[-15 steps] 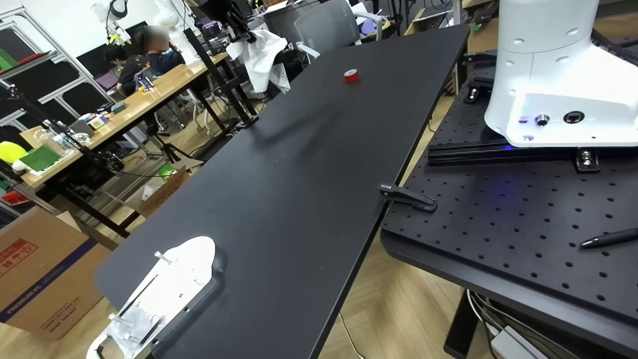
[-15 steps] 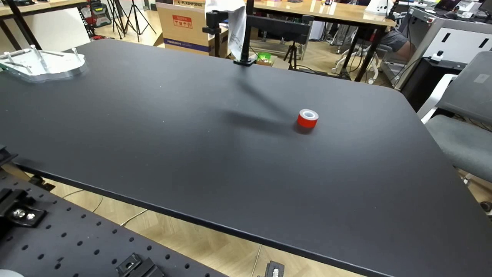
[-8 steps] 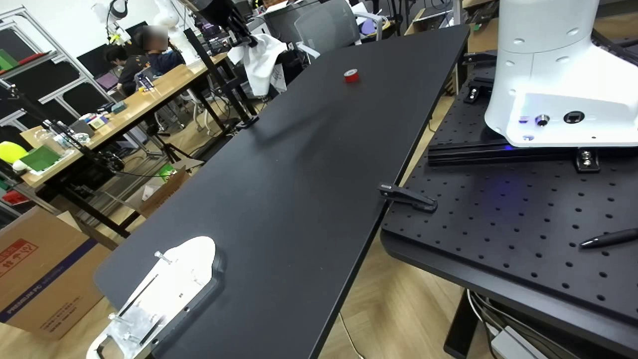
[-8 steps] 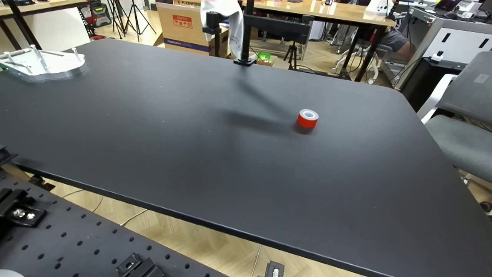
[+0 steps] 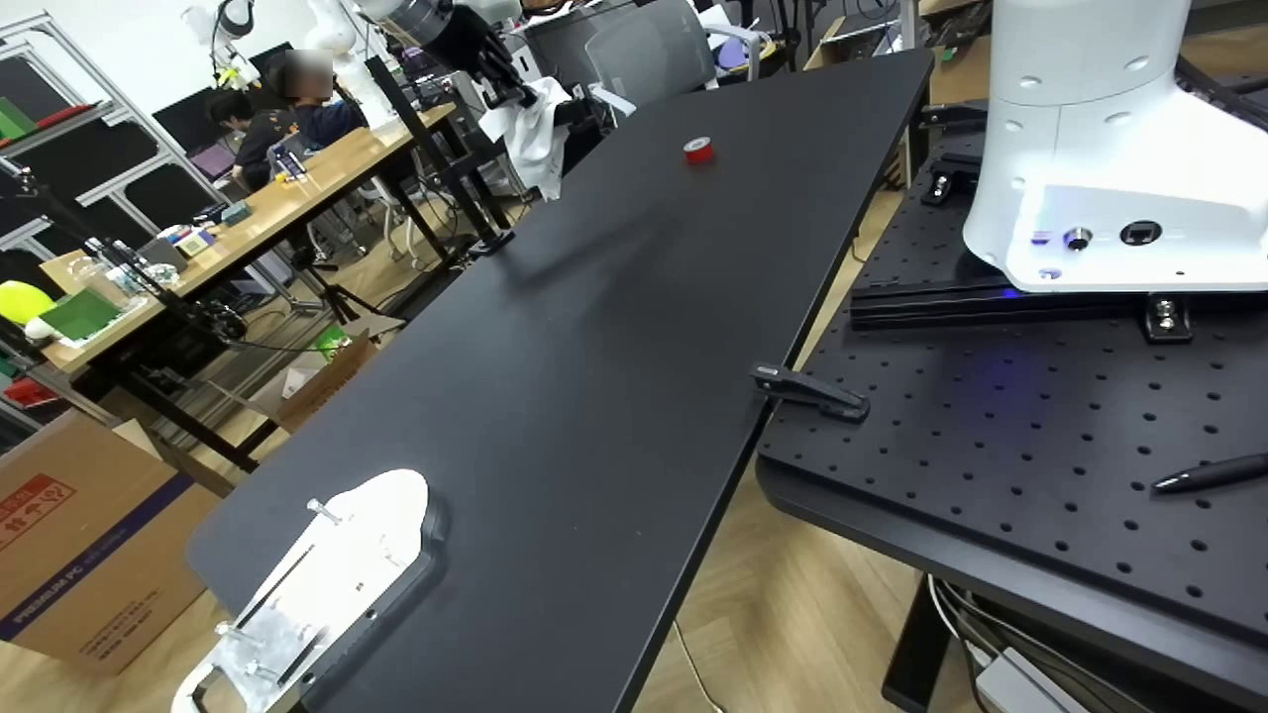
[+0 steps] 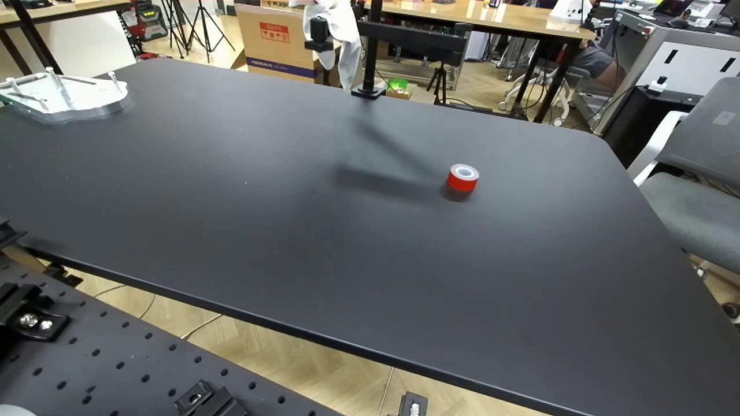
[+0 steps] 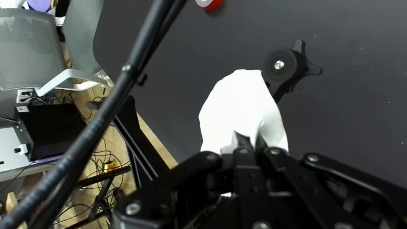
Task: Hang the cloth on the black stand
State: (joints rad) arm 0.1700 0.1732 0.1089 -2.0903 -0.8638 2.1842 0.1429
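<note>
The white cloth [image 5: 536, 139] hangs from my gripper [image 5: 517, 96] beyond the table's far edge in an exterior view. It also shows in an exterior view [image 6: 344, 29], behind the knob and over part of the stand's side bar. The black stand [image 6: 373, 52] is an upright pole with a side bar, clamped at the table edge; it also shows in an exterior view [image 5: 426, 144]. In the wrist view my gripper [image 7: 251, 143] is shut on the cloth [image 7: 238, 101]. The stand's knob end [image 7: 279, 65] pokes out beside the cloth. Whether the cloth rests on the bar is unclear.
A red tape roll [image 6: 462, 178] lies on the black table [image 6: 289, 231]. A white metal fixture with pegs [image 5: 337, 564] lies at one table end. A grey chair [image 6: 699, 167] stands beside the table. A black cable [image 7: 105, 121] crosses the wrist view close to my gripper.
My gripper has moved down and to the right in an exterior view, carrying the cloth. The cloth has sunk and bunched around the stand's bar and knob. The stand has not moved.
</note>
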